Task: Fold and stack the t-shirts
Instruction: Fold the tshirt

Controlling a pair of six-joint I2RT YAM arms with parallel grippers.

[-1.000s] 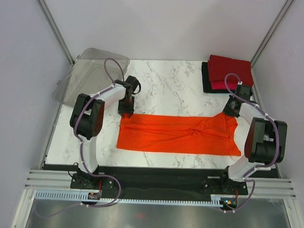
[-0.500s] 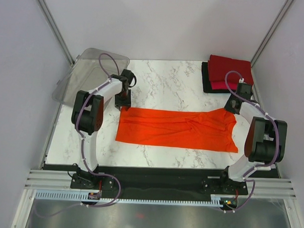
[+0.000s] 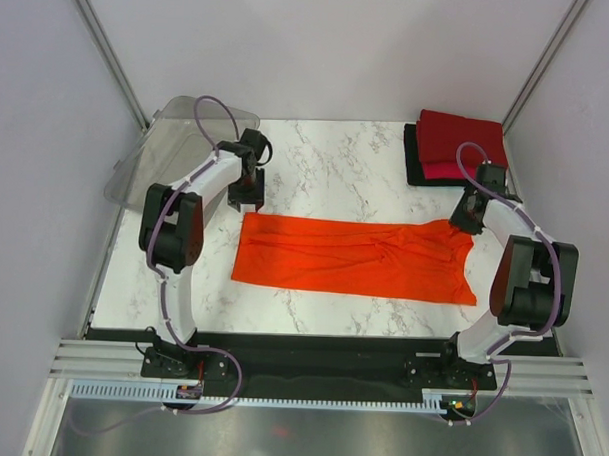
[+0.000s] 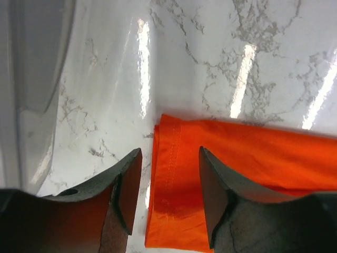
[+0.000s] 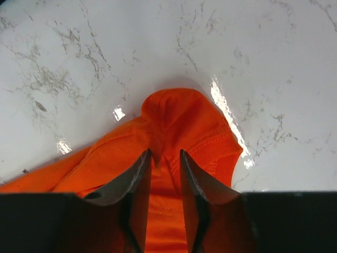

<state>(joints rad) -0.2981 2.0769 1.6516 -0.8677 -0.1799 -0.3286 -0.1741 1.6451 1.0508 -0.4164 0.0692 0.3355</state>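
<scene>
The bright orange t-shirt [image 3: 353, 258] lies on the marble table as a long flat band, folded lengthwise. My left gripper [image 3: 248, 194] is open just above the shirt's far left corner [image 4: 174, 137] and holds nothing. My right gripper [image 3: 469, 216] is over the shirt's far right corner [image 5: 174, 113], which rises in a small hump. Its jaws stand a little apart with orange cloth lying between them [image 5: 165, 153]. A stack of folded shirts sits at the far right: dark red [image 3: 463, 133] on top, pinkish-red [image 3: 439, 171] under it, black [image 3: 412, 152] at the bottom.
A clear plastic bin [image 3: 177, 144] lies tilted at the far left corner of the table, close behind the left arm; its wall shows in the left wrist view [image 4: 31, 63]. Grey walls and metal posts close in the table on three sides.
The orange shirt was dragged a little toward the far side of the table and laid flat. The left gripper has let go of its corner and risen off it. The right gripper has barely moved.
</scene>
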